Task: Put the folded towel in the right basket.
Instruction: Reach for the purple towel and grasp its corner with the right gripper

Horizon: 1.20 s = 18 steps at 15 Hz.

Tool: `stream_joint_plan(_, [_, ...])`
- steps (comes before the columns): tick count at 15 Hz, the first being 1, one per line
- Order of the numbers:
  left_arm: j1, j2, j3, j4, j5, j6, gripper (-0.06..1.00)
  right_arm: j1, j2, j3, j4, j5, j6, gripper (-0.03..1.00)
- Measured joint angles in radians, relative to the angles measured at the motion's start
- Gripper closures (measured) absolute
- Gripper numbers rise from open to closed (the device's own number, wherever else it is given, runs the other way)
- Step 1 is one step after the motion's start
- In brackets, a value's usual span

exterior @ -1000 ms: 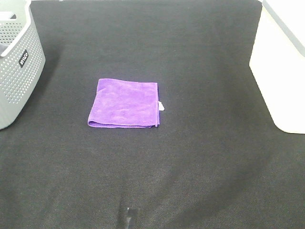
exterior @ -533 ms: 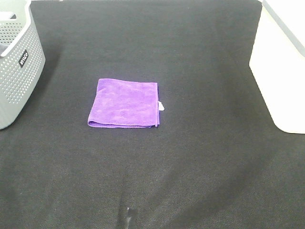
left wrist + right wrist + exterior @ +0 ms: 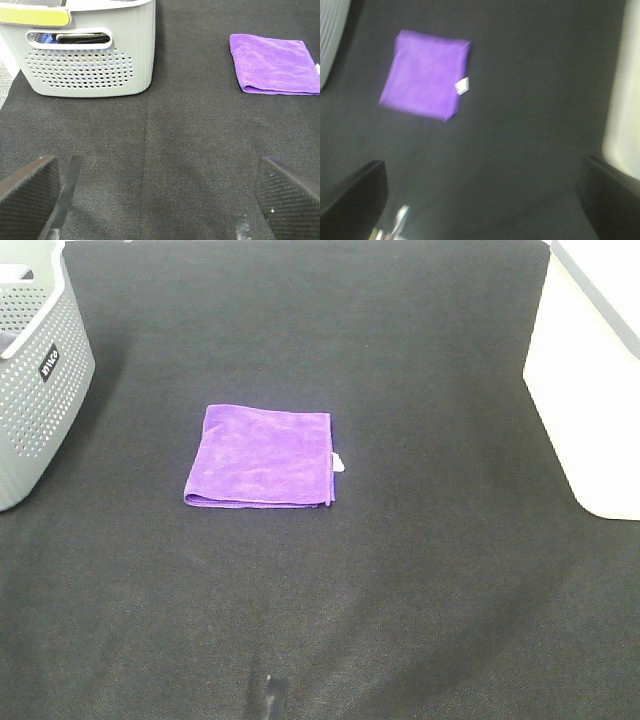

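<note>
The folded purple towel (image 3: 262,457) lies flat on the black table, a little left of the middle, with a small white tag at its right edge. It also shows in the left wrist view (image 3: 274,62) and, blurred, in the right wrist view (image 3: 424,75). The right basket (image 3: 590,410) is white and stands at the table's right edge; its wall shows in the right wrist view (image 3: 625,100). Neither gripper shows in the exterior view. My left gripper (image 3: 160,200) is open and empty, well short of the towel. My right gripper (image 3: 482,200) is open and empty, off the towel.
A grey perforated basket (image 3: 40,390) stands at the left edge of the table; the left wrist view (image 3: 90,55) shows dark items inside it. Black cloth (image 3: 420,570) covers the table between towel and white basket.
</note>
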Motion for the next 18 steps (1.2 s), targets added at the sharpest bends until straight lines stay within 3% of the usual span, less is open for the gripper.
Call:
stream_joint_plan(1, [0.0,0.0,0.0,0.0,0.0,0.0,-0.04,0.0,0.0,0.0,0.0,0.0,0.0,-0.01])
stream_joint_plan(3, [0.0,0.0,0.0,0.0,0.0,0.0,-0.04,0.142,0.199,-0.042,0.041,-0.043,0.009,-0.01])
stream_joint_plan(5, [0.0,0.0,0.0,0.0,0.0,0.0,-0.04,0.208,0.436,-0.112,0.174,-0.121,0.002,-0.01])
stream_joint_plan(10, [0.0,0.0,0.0,0.0,0.0,0.0,-0.04,0.208,0.696,-0.143,0.32,-0.242,-0.01,-0.01])
stream_joint_plan(13, [0.0,0.0,0.0,0.0,0.0,0.0,-0.04,0.208,0.815,-0.146,0.372,-0.377,-0.018,0.0])
stream_joint_plan(18, [0.0,0.0,0.0,0.0,0.0,0.0,-0.04,0.205,0.943,-0.16,0.407,-0.435,-0.04,0.01])
